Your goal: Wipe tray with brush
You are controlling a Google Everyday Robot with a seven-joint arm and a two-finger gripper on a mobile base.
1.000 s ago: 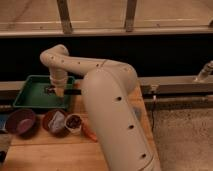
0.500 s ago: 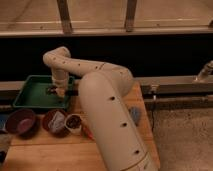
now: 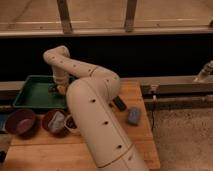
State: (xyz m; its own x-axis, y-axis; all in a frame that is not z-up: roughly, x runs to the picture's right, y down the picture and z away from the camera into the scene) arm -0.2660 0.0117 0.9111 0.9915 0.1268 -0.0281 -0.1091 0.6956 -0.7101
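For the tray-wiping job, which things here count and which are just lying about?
In the job:
- green tray
- gripper, down over the tray's right end
- brush: not clearly visible

Lying about:
- purple bowl
- red bowl
- blue block on the wooden table
- black bar

A wooden desk fills the lower middle of the frame. The gripper sits at centre left. A dark wall band crosses the middle; above it run pale windows with two posts. Speckled grey floor lies lower right.
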